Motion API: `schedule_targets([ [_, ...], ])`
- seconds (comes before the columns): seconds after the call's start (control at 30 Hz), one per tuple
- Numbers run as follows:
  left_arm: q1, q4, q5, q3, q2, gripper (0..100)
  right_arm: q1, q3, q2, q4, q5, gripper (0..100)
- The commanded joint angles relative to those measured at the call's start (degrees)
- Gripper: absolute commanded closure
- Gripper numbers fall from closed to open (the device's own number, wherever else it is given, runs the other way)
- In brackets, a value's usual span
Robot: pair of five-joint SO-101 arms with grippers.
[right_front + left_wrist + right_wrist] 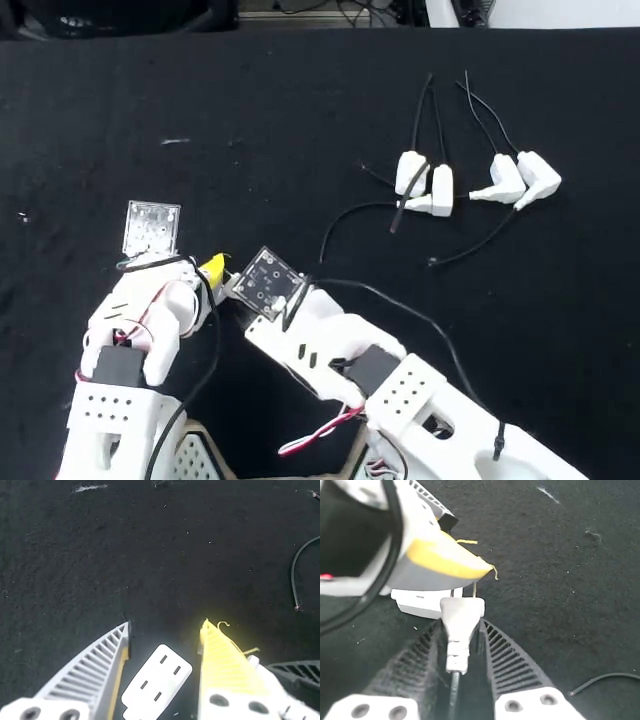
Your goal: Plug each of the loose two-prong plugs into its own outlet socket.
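Observation:
A white outlet block (157,682) with two pairs of slots lies on the black table between the fingers of my left gripper (165,625), which is open, with a small gap on each side. My right gripper (461,625) is shut on a white two-prong plug (461,615). Its prongs point at the side of the outlet block (420,602), just under the left gripper's yellow finger (445,560). In the high view both grippers meet at the front left, left gripper (205,272) beside right gripper (250,290). Several loose white plugs (440,190) lie at the back right.
Thin black cables (350,215) curl around the loose plugs. The held plug's cable (420,320) trails back between the right gripper's fingers. Another black cable end (296,575) lies on the cloth off to one side of the left gripper.

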Motion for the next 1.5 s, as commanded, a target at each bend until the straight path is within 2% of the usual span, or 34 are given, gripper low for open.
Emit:
schedule_targets([
  [0.0,0.92,-1.23,-0.62,-0.13,-0.26,77,-1.58,-2.59,-2.07,0.18,-0.44,98.8],
  [1.47,2.77,-1.23,-0.70,2.68,-0.09,77,-1.49,-5.05,-2.15,-1.05,-0.44,98.8],
])
